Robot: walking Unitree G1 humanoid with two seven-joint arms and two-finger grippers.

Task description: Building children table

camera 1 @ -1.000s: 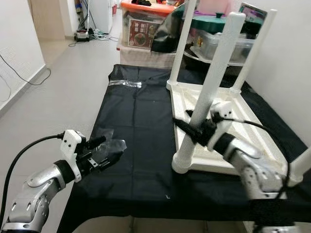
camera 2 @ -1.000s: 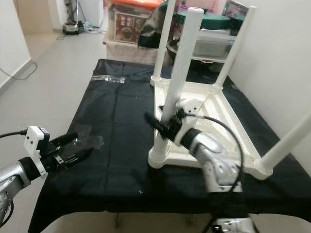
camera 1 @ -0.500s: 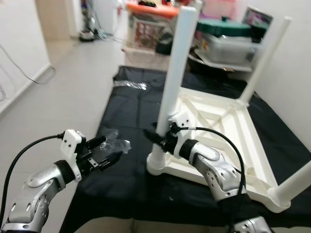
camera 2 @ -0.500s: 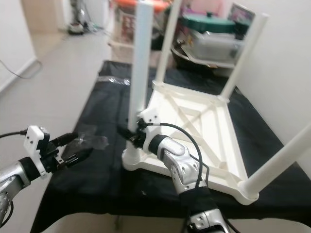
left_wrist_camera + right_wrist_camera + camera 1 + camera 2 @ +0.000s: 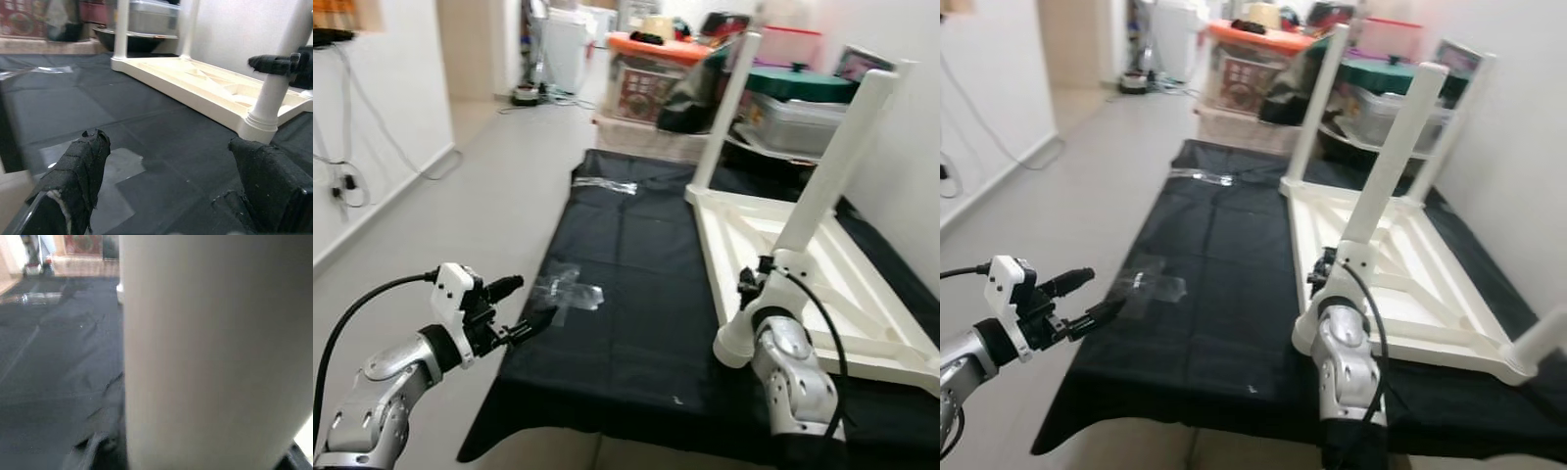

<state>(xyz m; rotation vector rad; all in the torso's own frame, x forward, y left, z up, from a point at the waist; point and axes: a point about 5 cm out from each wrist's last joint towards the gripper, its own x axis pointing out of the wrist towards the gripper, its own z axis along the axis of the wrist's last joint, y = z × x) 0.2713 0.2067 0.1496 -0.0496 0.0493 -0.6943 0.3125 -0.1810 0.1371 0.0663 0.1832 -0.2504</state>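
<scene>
Here, the children's table (image 5: 822,284) is lying upside down on a black cloth (image 5: 626,294), its cream underside facing up and its white round legs pointing upward, each leaning a little toward the far right. The nearest leg (image 5: 1383,174) is rising just above the right gripper (image 5: 750,286), which is pressing against that leg low down, next to the corner socket (image 5: 734,343); the right wrist view has the leg's pale tube close before the camera, and the gripper seems to be clasping it, though the fingers are too hidden to be sure. The tabletop's ribbed frame is stretching away beyond and to the right of that gripper. The left gripper (image 5: 514,311) is hovering with fingers spread and holding nothing, over the cloth's near left edge, with strips of clear tape lying just ahead of its fingertips
</scene>
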